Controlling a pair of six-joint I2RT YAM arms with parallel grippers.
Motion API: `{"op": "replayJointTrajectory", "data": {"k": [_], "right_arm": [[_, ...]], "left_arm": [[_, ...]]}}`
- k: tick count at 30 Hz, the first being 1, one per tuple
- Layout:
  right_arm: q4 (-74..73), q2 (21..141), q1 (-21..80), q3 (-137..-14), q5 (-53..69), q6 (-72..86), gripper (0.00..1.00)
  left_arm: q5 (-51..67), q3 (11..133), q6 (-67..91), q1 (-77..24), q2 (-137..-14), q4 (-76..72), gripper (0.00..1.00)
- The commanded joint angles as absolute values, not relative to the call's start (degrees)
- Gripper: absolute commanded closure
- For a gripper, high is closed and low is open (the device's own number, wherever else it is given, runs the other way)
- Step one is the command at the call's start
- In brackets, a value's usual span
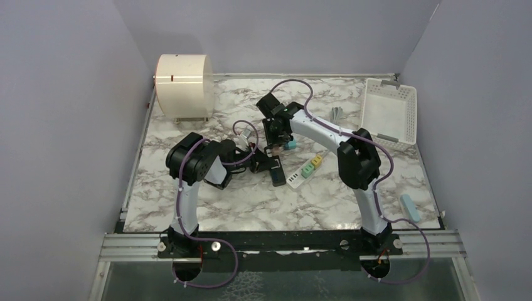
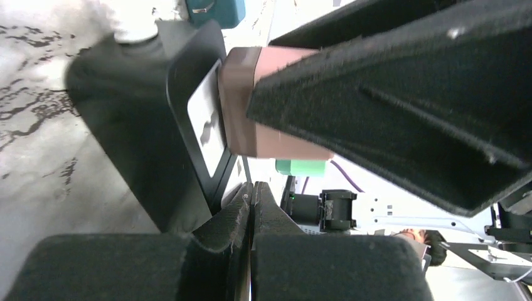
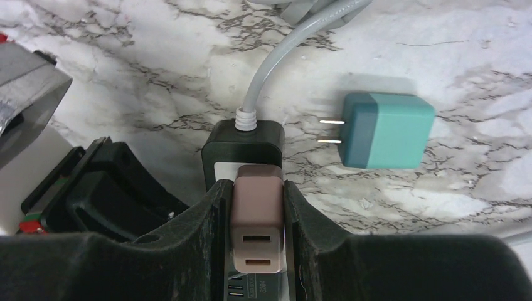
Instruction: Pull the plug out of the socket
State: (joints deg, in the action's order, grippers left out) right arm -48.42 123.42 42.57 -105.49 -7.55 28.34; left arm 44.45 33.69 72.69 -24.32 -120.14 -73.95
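A pinkish-brown plug [image 3: 257, 219] with two USB ports sits in the black socket strip [image 3: 244, 141], which has a grey cable [image 3: 276, 63]. My right gripper [image 3: 256, 191] is shut on the plug, one finger on each side. In the top view the right gripper [image 1: 276, 141] is over the strip [image 1: 276, 174] at the table's middle. My left gripper [image 2: 254, 207] is shut with its fingers pressed together, right next to the strip's side [image 2: 138, 125]. The plug [image 2: 251, 94] shows above it, held by a right finger [image 2: 389, 94]. The left gripper [image 1: 254, 160] sits left of the strip.
A loose teal plug [image 3: 383, 130] lies right of the strip. A white strip with green and yellow plugs [image 1: 305, 169] lies nearby. A white basket [image 1: 389, 110] stands back right, a cream cylinder [image 1: 183, 78] back left, and a light blue block [image 1: 411, 207] near right.
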Motion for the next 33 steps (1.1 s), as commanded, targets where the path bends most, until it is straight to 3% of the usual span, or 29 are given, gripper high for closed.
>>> {"op": "replayJointTrajectory", "data": {"k": [1,13,16,22,28,33], "right_arm": [[-45.46,119.65,43.93,-105.57,4.15,27.29,0.99],[-55.63,120.10,45.06,-107.69,-23.74,32.87,0.99],[-54.67,119.68,45.09,-108.07,-21.38,31.86,0.99],[-42.13,115.12,45.00,-103.27,0.75,27.12,0.99],[-48.48,115.89,45.08,-107.75,-9.63,30.32,0.99],[-43.24,111.60,44.96,-100.36,-10.12,28.66,0.99]], "left_arm": [[38.98,32.84,69.88,-23.91,-123.01,-65.60,1.00],[34.73,32.69,66.46,-24.10,-120.15,-56.54,1.00],[33.96,32.70,65.68,-24.19,-119.80,-54.71,1.00],[33.34,33.00,65.16,-24.35,-120.09,-52.83,1.00],[32.37,33.39,64.08,-24.94,-119.70,-50.19,1.00],[32.34,33.92,63.91,-25.16,-120.02,-49.73,1.00]]}}
